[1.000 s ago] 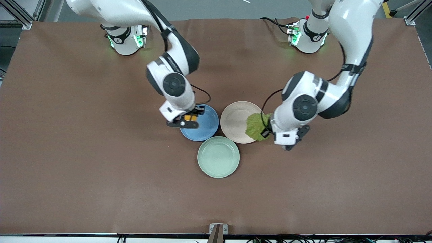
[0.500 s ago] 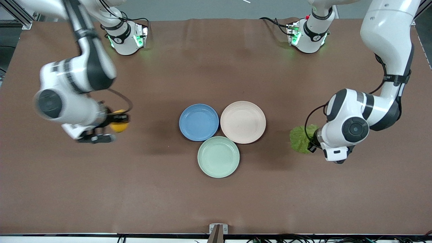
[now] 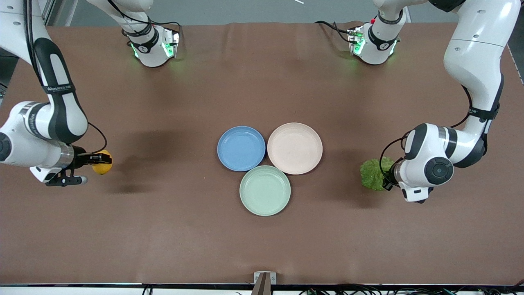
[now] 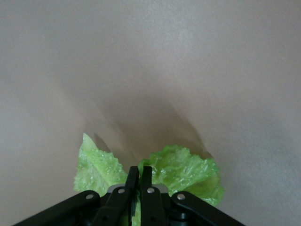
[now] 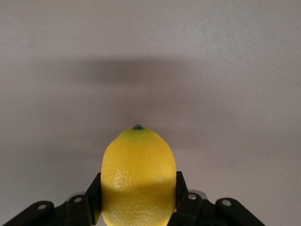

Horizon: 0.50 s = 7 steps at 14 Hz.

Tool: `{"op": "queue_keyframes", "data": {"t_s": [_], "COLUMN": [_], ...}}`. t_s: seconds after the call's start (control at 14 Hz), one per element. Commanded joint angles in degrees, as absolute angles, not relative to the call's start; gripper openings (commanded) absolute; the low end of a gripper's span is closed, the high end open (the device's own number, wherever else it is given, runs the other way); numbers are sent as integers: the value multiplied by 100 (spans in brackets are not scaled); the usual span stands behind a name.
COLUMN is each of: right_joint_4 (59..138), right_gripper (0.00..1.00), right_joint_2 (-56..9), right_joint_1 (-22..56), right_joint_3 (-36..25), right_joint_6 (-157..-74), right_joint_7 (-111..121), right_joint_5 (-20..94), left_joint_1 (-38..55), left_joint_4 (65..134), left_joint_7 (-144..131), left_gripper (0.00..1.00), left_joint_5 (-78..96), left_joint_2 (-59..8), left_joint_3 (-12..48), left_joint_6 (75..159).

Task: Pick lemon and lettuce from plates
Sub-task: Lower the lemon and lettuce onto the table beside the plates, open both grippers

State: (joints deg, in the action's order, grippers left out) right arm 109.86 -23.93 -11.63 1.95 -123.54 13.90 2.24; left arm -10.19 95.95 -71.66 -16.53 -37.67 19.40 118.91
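My right gripper [image 3: 95,161] is shut on the lemon [image 3: 102,162], a small yellow fruit, and holds it over bare table at the right arm's end; the right wrist view shows the lemon [image 5: 138,176] between the two fingers. My left gripper [image 3: 387,175] is shut on the lettuce [image 3: 373,174], a crinkled green leaf, over bare table at the left arm's end; the left wrist view shows the leaf [image 4: 186,170] pinched in the closed fingers. The blue plate [image 3: 241,148] and the beige-pink plate [image 3: 294,148] sit side by side mid-table, both bare.
A mint-green plate [image 3: 265,190] sits bare, nearer the front camera than the other two and touching them. The brown table mat [image 3: 163,229] spreads wide around the plates.
My right gripper carried the lemon off the blue plate out to the right arm's end. My left gripper carried the lettuce off the beige-pink plate toward the left arm's end.
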Motion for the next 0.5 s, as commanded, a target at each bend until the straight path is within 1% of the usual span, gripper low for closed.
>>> {"op": "queue_keyframes", "data": {"t_s": [0.0,0.07,0.43], "right_joint_4": [11644,11759,12207], "right_gripper": [23,23,24], "right_joint_2": [-2162,-2162,-2171], "right_joint_1": [-1310,-1310,-1318], "right_joint_3": [317,282,88], "right_joint_6": [-12988,-13147,-13614], "right_joint_7": [1468,1459,1354], "right_joint_5": [36,-121,-167], "left_joint_1": [-1063,-1055,-1090], "left_joint_4": [9642,9642,9580], "left_joint_7": [-7294,-7312,-7163], "left_gripper": [83,100,100], "left_joint_5": [-1767,-1767,-1758], "left_joint_2": [-3718,-3648,-2937], "left_joint_3": [1995,1995,2021], "left_joint_6": [11953,11936,11874]}}
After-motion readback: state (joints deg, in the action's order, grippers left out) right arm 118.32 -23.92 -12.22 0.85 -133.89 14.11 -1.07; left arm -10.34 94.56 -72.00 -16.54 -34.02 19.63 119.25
